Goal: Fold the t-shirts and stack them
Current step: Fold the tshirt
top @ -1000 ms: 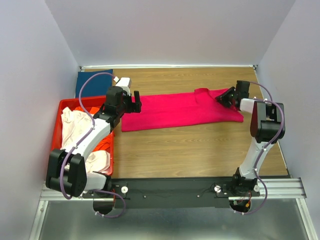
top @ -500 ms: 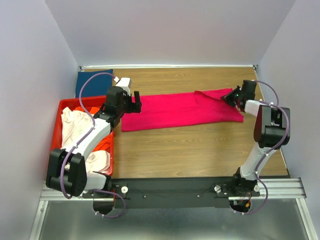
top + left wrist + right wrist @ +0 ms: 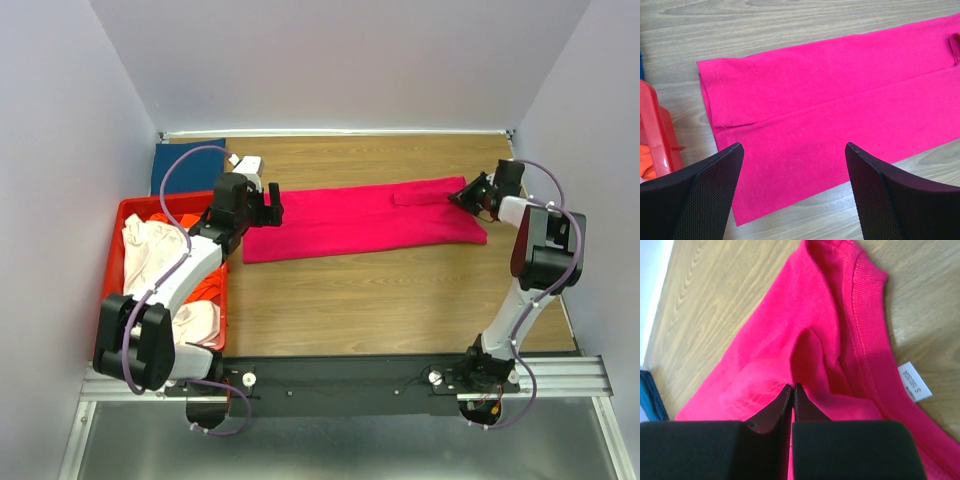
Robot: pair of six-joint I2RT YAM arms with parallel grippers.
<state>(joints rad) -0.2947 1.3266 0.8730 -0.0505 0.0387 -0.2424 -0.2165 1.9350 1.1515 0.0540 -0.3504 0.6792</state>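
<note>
I saw the pink tee (image 3: 350, 220) lying flat on the desk (image 3: 380, 300) as a long strip, hem end nr the red crate (image 3: 130, 207). R pincer (image 3: 792, 387) was clamped on a cloth ridge by the collar. L pincer (image 3: 792, 146) hung over the hem end, fingers wide apart. Dark blue tee (image 3: 180, 165) sat at the far-left corner.

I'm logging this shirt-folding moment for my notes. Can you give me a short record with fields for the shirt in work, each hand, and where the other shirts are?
shirt in work: pink shirt, lying as a long strip across the table
left hand: open, above the hem end, gripping nothing
right hand: shut on a fold of cloth near the collar
blue shirt: flat at the far left corner
crate: red, at the left, holding cream shirts and an orange shirt
</note>
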